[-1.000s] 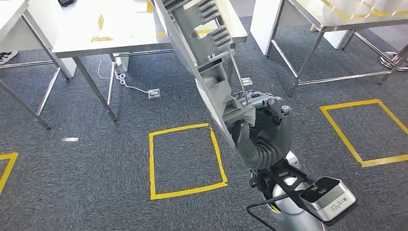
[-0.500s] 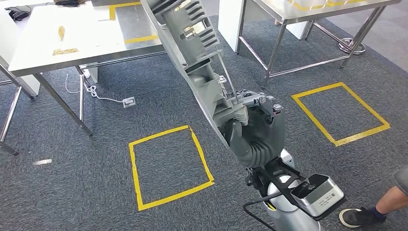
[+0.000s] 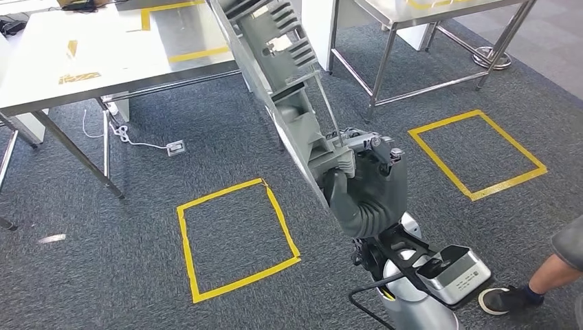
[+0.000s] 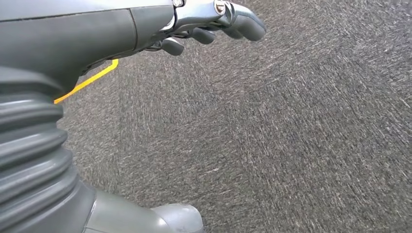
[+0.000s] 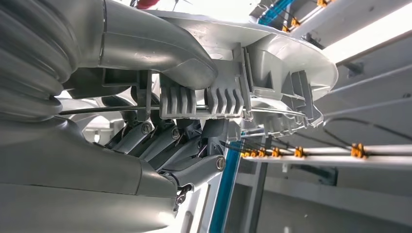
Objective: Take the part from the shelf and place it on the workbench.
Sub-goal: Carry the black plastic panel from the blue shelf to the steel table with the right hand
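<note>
A large grey moulded plastic part (image 3: 275,55) with ribs and fins rises tilted from my right hand (image 3: 368,185), which grips its lower end in front of my body. The right wrist view looks up at the same part (image 5: 272,63), with my right hand (image 5: 160,141) clamped around a ribbed flange of it. A steel-topped workbench (image 3: 103,62) with yellow tape marks stands ahead to the left, partly hidden behind the part. My left hand (image 4: 145,29) hangs over the grey carpet, its fingers (image 4: 243,24) loosely extended and holding nothing.
A second steel table (image 3: 385,10) stands at the far right. Two yellow tape squares (image 3: 185,240) (image 3: 509,180) mark the carpet. A white cable and socket (image 3: 175,146) lie under the workbench. A person's leg and shoe (image 3: 505,299) are at the lower right.
The camera has moved: tables and tape squares have drifted left in the picture. A person's leg has come into view at the lower right. My right hand still grips the part the same way.
</note>
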{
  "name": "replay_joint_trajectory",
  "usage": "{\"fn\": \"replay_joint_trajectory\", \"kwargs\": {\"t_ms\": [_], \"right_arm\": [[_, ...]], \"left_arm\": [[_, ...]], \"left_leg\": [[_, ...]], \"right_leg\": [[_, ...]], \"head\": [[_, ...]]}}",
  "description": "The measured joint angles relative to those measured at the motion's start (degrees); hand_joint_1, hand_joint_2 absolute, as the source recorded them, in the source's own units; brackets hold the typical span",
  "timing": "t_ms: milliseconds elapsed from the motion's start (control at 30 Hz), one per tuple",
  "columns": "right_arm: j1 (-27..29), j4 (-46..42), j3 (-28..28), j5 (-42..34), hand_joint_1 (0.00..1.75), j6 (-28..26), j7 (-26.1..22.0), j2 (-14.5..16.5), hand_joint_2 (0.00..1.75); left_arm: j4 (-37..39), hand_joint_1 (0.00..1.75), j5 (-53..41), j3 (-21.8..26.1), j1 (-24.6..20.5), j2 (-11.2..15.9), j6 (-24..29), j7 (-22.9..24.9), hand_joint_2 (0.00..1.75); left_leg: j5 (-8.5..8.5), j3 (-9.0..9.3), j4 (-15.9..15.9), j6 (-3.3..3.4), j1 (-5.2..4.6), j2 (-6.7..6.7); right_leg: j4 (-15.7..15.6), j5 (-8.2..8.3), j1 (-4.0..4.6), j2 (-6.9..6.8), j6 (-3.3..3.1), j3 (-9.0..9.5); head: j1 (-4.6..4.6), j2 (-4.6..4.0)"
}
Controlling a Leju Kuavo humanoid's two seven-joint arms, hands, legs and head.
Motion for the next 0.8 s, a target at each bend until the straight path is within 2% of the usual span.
{"fn": "replay_joint_trajectory", "kwargs": {"t_ms": [33,167,267,433,500,567,633,667,700,733,800], "right_arm": [[0.0,0.0,-0.1,0.0,1.66,0.2,0.0,0.0,1.75],[-0.2,0.3,-0.1,0.3,1.66,0.8,0.0,0.0,1.75],[-0.3,0.4,-0.1,0.5,1.66,0.9,0.0,0.0,1.75],[-0.5,0.8,-0.2,0.7,1.66,1.0,0.0,0.4,1.75],[-0.6,0.8,-0.2,0.7,1.66,1.0,0.0,0.6,1.75],[-0.7,0.9,-0.4,0.7,1.66,0.9,0.0,0.7,1.75],[-0.7,1.0,-0.7,0.6,1.66,0.8,0.0,0.7,1.75],[-0.7,1.2,-0.8,0.5,1.66,0.8,0.0,0.7,1.75],[-0.6,1.3,-0.8,0.5,1.66,0.8,0.0,0.7,1.75],[-0.6,1.3,-0.9,0.5,1.66,0.8,0.0,0.7,1.75],[-0.6,1.4,-0.9,0.4,1.66,0.7,0.0,0.7,1.75]], "left_arm": [[0.0,0.0,0.2,0.0,0.0,0.0,0.2,0.0,1.75],[0.0,0.0,0.9,0.0,0.0,0.0,0.8,-0.2,1.75],[0.0,0.0,1.3,0.0,0.0,0.0,0.9,-0.3,1.75],[0.0,0.0,1.7,0.1,0.0,0.2,1.1,-0.1,1.75],[0.0,0.0,1.8,0.1,0.0,0.1,1.1,-0.2,1.75],[0.0,0.0,1.9,0.1,-0.1,0.0,0.9,-0.3,1.75],[0.0,0.0,1.9,0.1,0.0,0.0,0.8,-0.3,1.75],[0.0,0.0,1.9,0.1,0.0,0.0,0.7,-0.3,1.75],[0.0,0.0,1.9,0.1,0.0,0.0,0.6,-0.3,1.75],[0.0,0.0,2.0,0.1,0.0,0.0,0.6,-0.3,1.75],[0.0,0.0,2.0,0.1,0.0,-0.1,0.5,-0.3,1.75]], "left_leg": [[0.14,0.08,-0.2,-0.02,0.04,-0.01],[0.62,0.25,-0.8,-0.87,0.13,-0.03],[0.71,0.25,-0.8,-1.23,0.2,-0.04],[0.41,0.05,-0.5,-0.7,0.04,-0.04],[0.99,0.66,-1.6,-0.41,0.49,0.03],[1.65,1.33,-2.7,-0.16,1.03,0.17],[1.72,1.35,-2.7,-0.06,1.1,0.29],[1.65,1.32,-2.6,-0.12,1.17,0.32],[1.54,1.31,-2.5,-0.26,1.29,0.34],[1.37,1.3,-2.3,-0.5,1.49,0.32],[0.73,1.23,-1.4,-1.34,1.95,0.25]], "right_leg": [[0.0,-0.02,0.06,0.02,-0.14,-0.01],[0.0,0.0,0.19,0.07,-0.65,-0.14],[0.1,0.02,0.22,0.08,-0.76,-0.21],[-0.1,0.2,0.05,0.05,-0.48,-0.12],[-0.1,0.04,0.13,0.12,-0.11,-0.01],[3.2,-1.99,0.15,0.21,0.39,-1.46],[10.5,-5.41,-0.09,0.24,1.0,-5.08],[13.6,-6.36,-0.28,0.23,1.31,-6.72],[14.8,-6.25,-0.48,0.22,1.59,-7.51],[13.9,-5.06,-0.7,0.2,1.87,-7.12],[6.7,-1.47,-1.19,-0.12,2.42,-3.57]], "head": [[-0.05,-0.01],[-0.07,0.0],[-0.06,-0.01],[-0.16,0.0],[-0.14,0.0],[-0.06,0.0],[0.0,0.0],[0.0,-0.01],[0.0,-0.01],[0.0,0.0],[0.03,0.0]]}}
